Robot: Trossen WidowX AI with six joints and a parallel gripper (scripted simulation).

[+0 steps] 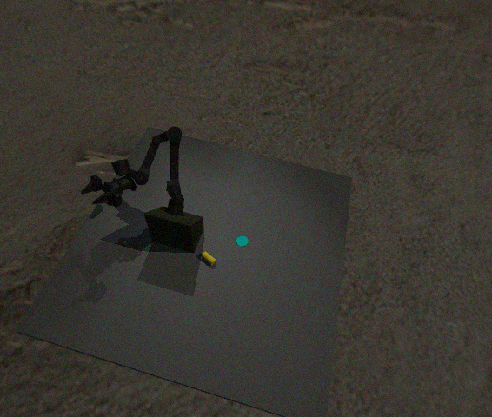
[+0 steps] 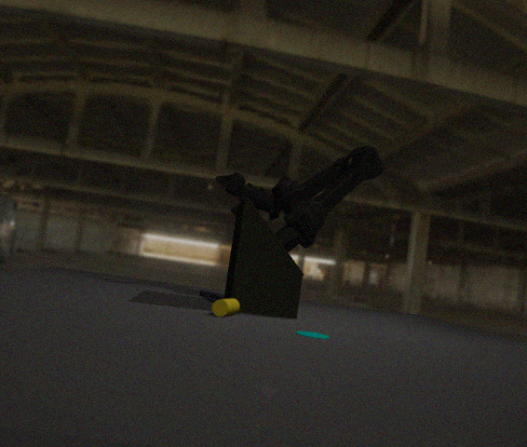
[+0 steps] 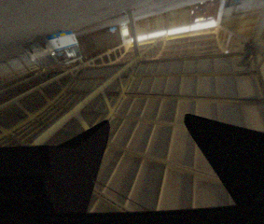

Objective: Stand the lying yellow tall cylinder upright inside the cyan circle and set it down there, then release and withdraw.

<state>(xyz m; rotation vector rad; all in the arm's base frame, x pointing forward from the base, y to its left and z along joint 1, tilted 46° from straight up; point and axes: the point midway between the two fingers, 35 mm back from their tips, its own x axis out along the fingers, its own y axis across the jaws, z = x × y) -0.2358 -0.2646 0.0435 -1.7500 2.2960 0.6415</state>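
The yellow tall cylinder (image 1: 209,259) (image 2: 225,306) lies on its side on the grey surface, close to the arm's base block. The cyan circle (image 1: 242,241) (image 2: 312,334) is flat on the surface, a short way from the cylinder, with nothing on it. My gripper (image 1: 88,197) (image 3: 146,120) is open and empty. It is raised in the air on the left side of the top view, on the far side of the base from the cylinder and the circle. In the wrist view neither the cylinder nor the circle shows.
The dark base block (image 1: 172,231) (image 2: 266,274) carries the arm and stands beside the cylinder. The grey mat (image 1: 260,336) has its edges in view in the top view, with rough ground (image 1: 439,269) around it. Shadows of the arm and block fall on the mat.
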